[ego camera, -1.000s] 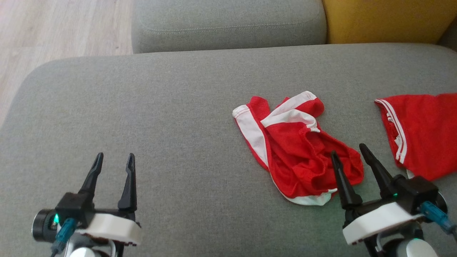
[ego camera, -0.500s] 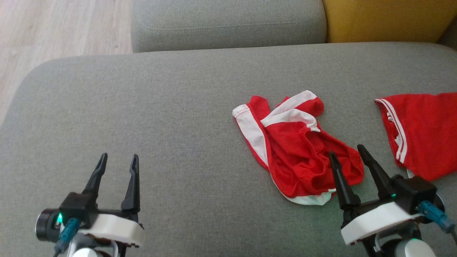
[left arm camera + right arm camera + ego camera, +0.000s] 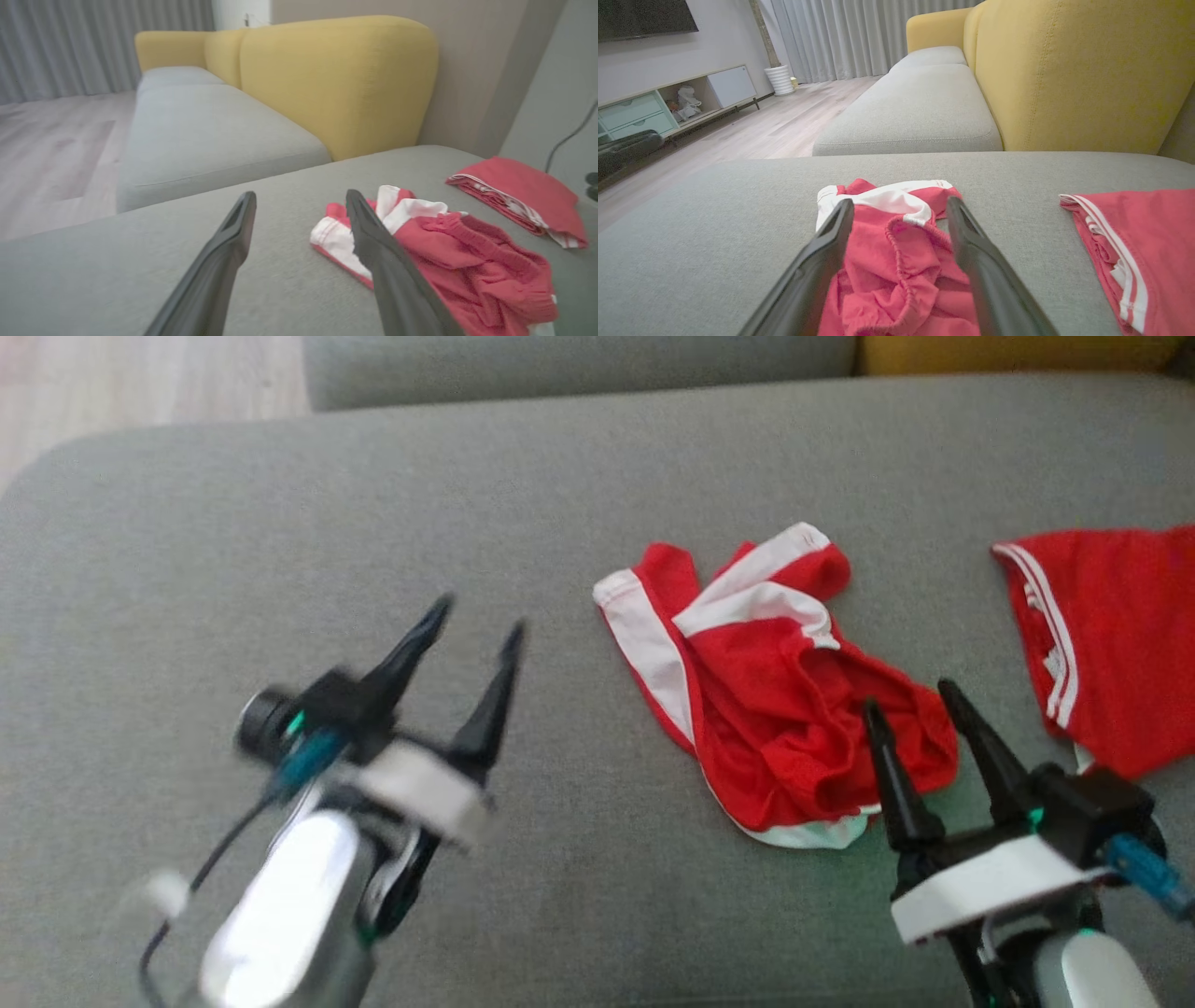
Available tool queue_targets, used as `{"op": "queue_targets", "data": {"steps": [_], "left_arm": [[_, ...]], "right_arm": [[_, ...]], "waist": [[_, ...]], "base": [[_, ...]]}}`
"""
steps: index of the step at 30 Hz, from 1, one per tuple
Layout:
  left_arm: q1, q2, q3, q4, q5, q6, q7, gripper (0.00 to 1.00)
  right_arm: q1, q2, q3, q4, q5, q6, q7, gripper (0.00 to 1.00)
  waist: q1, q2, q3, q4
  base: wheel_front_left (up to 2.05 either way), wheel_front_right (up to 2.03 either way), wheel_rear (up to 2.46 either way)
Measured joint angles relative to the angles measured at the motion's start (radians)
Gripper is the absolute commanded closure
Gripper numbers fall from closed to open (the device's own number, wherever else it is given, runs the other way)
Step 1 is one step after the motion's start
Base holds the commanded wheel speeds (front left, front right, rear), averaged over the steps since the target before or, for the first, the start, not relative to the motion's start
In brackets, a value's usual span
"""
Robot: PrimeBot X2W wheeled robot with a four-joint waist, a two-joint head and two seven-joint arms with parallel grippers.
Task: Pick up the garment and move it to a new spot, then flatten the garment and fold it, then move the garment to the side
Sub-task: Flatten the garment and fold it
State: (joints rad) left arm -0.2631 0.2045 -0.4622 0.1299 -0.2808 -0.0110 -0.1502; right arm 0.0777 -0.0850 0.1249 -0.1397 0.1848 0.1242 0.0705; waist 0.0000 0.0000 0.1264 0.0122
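The garment [image 3: 766, 691], crumpled red shorts with white bands, lies on the grey sofa cushion [image 3: 373, 523]; it also shows in the left wrist view [image 3: 448, 252] and the right wrist view [image 3: 896, 261]. My left gripper [image 3: 476, 619] is open and empty, blurred with motion, to the left of the garment with its fingers pointing toward it. My right gripper [image 3: 913, 695] is open and empty, hovering at the garment's near right edge. In the right wrist view the elastic waistband sits between the spread fingers [image 3: 817, 261].
A second red garment with white stripes [image 3: 1111, 635] lies folded at the right edge of the cushion. Another grey seat [image 3: 915, 107] and a yellow backrest [image 3: 1073, 70] stand behind. Wooden floor [image 3: 140, 373] lies beyond the cushion's left edge.
My left arm has swung forward and right toward the garment, still open. The head camera has tilted down a little. My right gripper has barely moved.
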Motion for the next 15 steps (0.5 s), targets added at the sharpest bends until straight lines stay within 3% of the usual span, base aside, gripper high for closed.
{"op": "queue_targets", "data": {"steps": [7, 15], "left_arm": [[-0.258, -0.089, -0.073, 0.287, -0.038, -0.092, 0.039, 0.0], [-0.443, -0.115, -0.119, 0.651, -0.118, -0.114, 0.053, 0.0]], "right_arm": [[-0.081, 0.0, 0.03, 0.004, 0.0, 0.0, -0.011, 0.0], [-0.113, 0.006, 0.057, 0.044, 0.021, 0.0, -0.038, 0.0]], "waist": [[0.0001, 0.0, 0.076, -0.073], [0.0001, 0.0, 0.143, -0.184]], "base": [[0.0, 0.0, 0.0], [0.0, 0.0, 0.0]]}}
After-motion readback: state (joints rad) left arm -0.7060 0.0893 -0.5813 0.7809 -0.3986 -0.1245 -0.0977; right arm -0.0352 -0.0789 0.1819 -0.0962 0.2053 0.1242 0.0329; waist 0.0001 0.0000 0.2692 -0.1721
